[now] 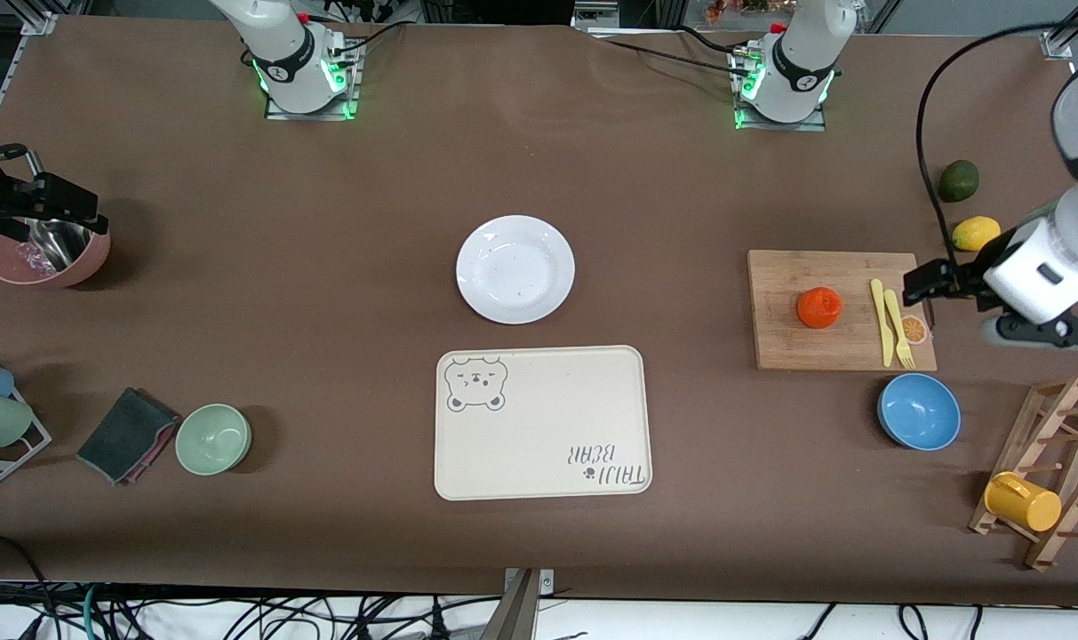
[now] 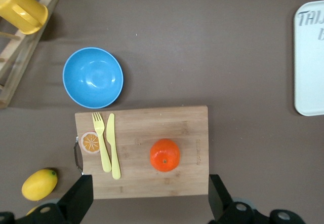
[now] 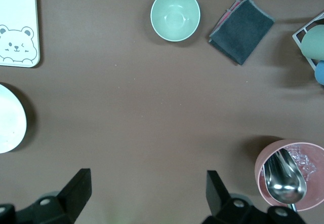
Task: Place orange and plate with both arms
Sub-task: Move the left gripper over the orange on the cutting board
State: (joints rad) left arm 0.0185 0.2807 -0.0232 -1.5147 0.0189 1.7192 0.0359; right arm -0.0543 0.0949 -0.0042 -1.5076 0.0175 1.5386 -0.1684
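The orange (image 1: 819, 308) rests on a wooden cutting board (image 1: 836, 342) toward the left arm's end of the table. My left gripper (image 1: 919, 283) hovers open over that board's edge, with nothing between its fingers; in the left wrist view the orange (image 2: 165, 154) lies just ahead of the open left gripper (image 2: 150, 196). The white plate (image 1: 515, 268) sits mid-table, farther from the front camera than the cream bear tray (image 1: 542, 423). My right gripper (image 1: 76, 212) hangs open and empty high over bare table, to one side of a pink bowl (image 1: 76, 262); the right wrist view shows the right gripper (image 3: 147, 191) and the plate's edge (image 3: 9, 117).
A yellow fork and knife (image 1: 892, 324) lie on the board. Beside it are a blue bowl (image 1: 919, 411), a lemon (image 1: 975, 233), an avocado (image 1: 958, 180) and a rack with a yellow cup (image 1: 1023, 502). A green bowl (image 1: 213, 438) and dark cloth (image 1: 128, 436) lie toward the right arm's end.
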